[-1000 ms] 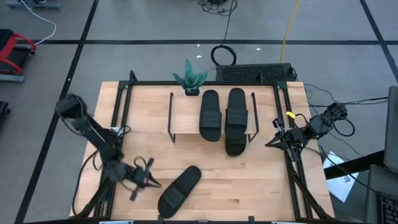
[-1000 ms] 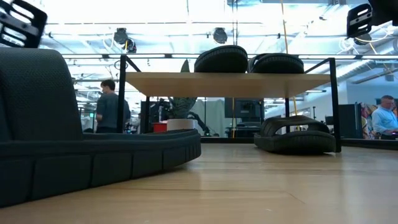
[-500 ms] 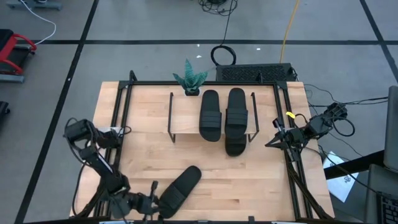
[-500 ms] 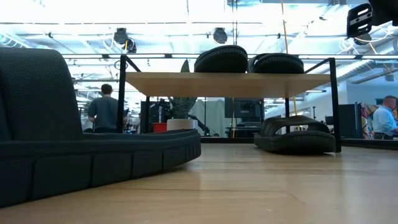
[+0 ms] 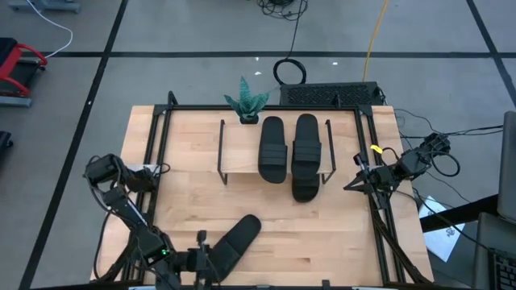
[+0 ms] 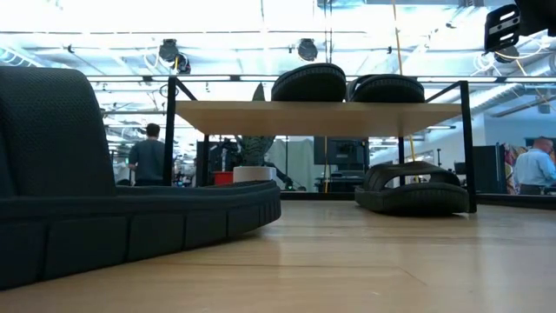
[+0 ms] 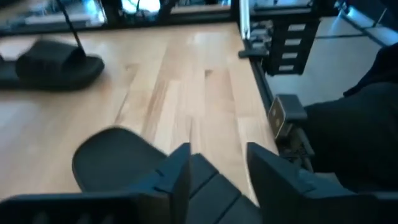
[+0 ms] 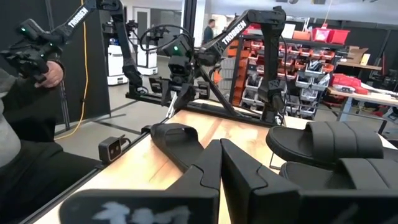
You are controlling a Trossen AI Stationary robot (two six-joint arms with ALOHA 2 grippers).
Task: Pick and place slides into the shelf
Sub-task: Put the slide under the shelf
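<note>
Four black slides show. Two slides (image 5: 272, 149) (image 5: 306, 143) lie on the shelf's (image 5: 242, 149) light wood top. A third slide (image 5: 304, 190) rests on the table under the shelf, with one end sticking out toward the near edge. The fourth slide (image 5: 234, 244) lies slanted on the table near the near edge and fills the low view's left (image 6: 87, 183). My left gripper (image 5: 201, 256) is open at that slide's near end; in the left wrist view (image 7: 214, 171) the sole (image 7: 115, 158) shows beside one finger. My right gripper (image 5: 351, 186) is shut and waits right of the shelf. My left gripper stands at the near end of the slanted slide (image 7: 115, 158), coming level from the table's left. One finger (image 7: 180, 168) overlaps the sole's edge in the wrist view. I cannot tell whether it touches the slide.
A small potted plant (image 5: 246, 103) stands at the far edge beside the shelf. Black frame rails (image 5: 375, 201) run along the table's sides. Bare wood lies between the slanted slide and the shelf. People move in the room beyond (image 6: 152, 156).
My left arm has folded back. Its gripper has moved toward the near edge and a little right, up to the near end of the slanted slide, and has left the low view. The slides have stayed put.
</note>
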